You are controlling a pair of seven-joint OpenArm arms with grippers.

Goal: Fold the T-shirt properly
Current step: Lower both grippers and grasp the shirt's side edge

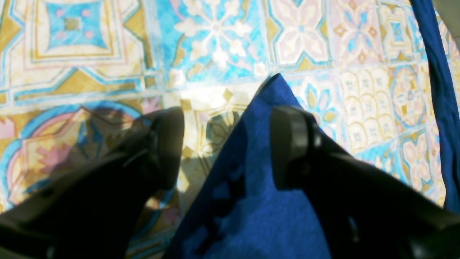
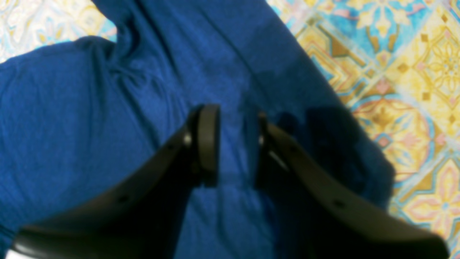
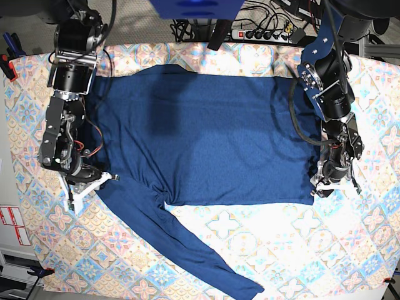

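The dark blue T-shirt (image 3: pixel 200 144) lies spread flat on the patterned tablecloth (image 3: pixel 281 250), one long sleeve (image 3: pixel 206 259) trailing toward the front edge. My left gripper (image 1: pixel 230 144) stands open, low over the shirt's bottom corner (image 1: pixel 266 93); the fabric lies between its fingers (image 1: pixel 169 144) without being pinched. In the base view this gripper (image 3: pixel 334 186) is at the shirt's right edge. My right gripper (image 2: pixel 233 147) hovers over blue fabric (image 2: pixel 90 118) where the sleeve joins the body, jaws apart, with cloth showing in the gap. It is at the shirt's left side (image 3: pixel 84 187).
A power strip (image 3: pixel 269 31) and cables lie behind the table's far edge. A blue object (image 3: pixel 197 7) hangs at the top middle. The tablecloth's left border (image 3: pixel 12 187) meets a white surface with labels (image 3: pixel 12 225). A narrow blue strip (image 1: pixel 438 90) crosses the left wrist view.
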